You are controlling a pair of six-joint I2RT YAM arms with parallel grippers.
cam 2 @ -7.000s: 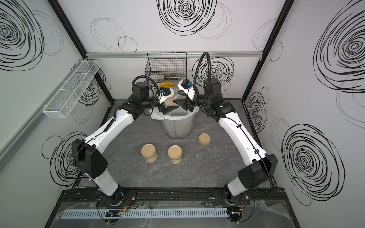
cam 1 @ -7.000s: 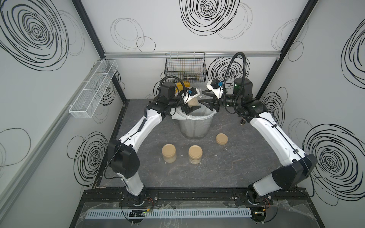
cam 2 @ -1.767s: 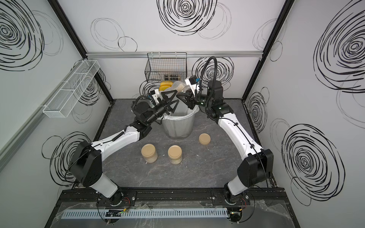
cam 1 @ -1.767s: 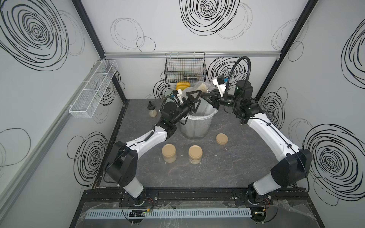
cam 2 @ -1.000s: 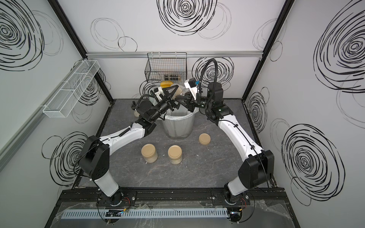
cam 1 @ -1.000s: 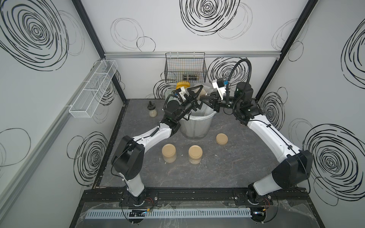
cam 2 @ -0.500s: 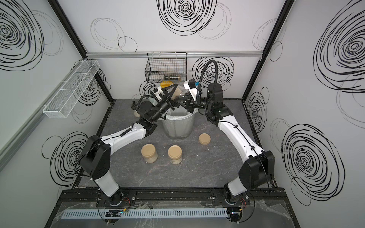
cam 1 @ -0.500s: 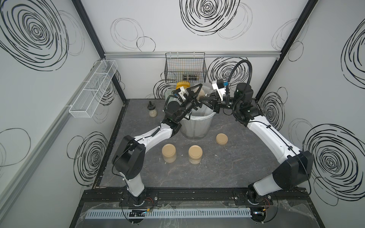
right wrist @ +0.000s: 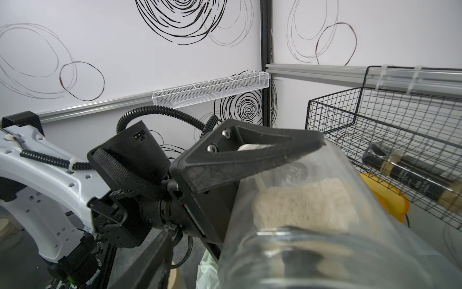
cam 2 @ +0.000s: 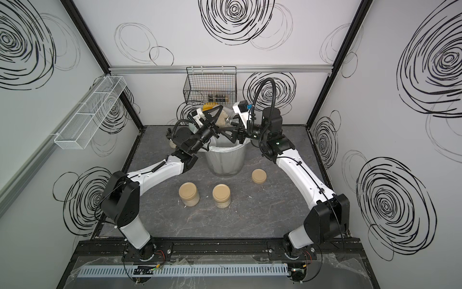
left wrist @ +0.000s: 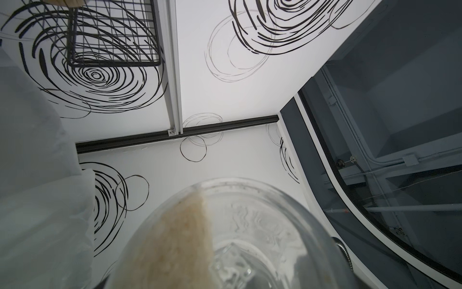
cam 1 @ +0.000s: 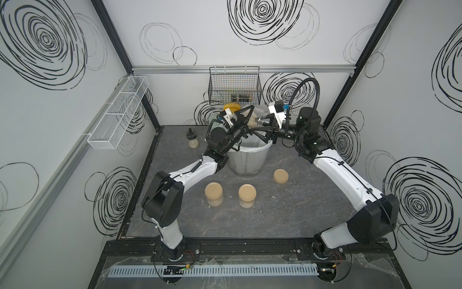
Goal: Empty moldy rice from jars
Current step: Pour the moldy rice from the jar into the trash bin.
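- left gripper [cam 1: 249,117]: fingers clamp the open jar [right wrist: 362,190], which is tipped on its side above the mesh bin [cam 1: 247,160].
- moldy rice [right wrist: 300,202] lies heaped inside that jar.
- right gripper [cam 1: 257,132]: fingers spread wide, one of them in the jar's mouth.
- two lidded jars [cam 1: 213,194] [cam 1: 247,195] stand on the worktop [cam 1: 287,215] at 6 o'clock of the bin, with a loose lid [cam 1: 280,176] at 4 o'clock.

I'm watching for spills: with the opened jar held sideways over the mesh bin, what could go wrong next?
Only the left gripper seems to grip the open jar; its smooth glass could slip.
The moldy rice lies heaped inside; a fast tip might throw grains past the rim of the mesh bin.
The right gripper, open with one finger in the jar's mouth, could knock it.
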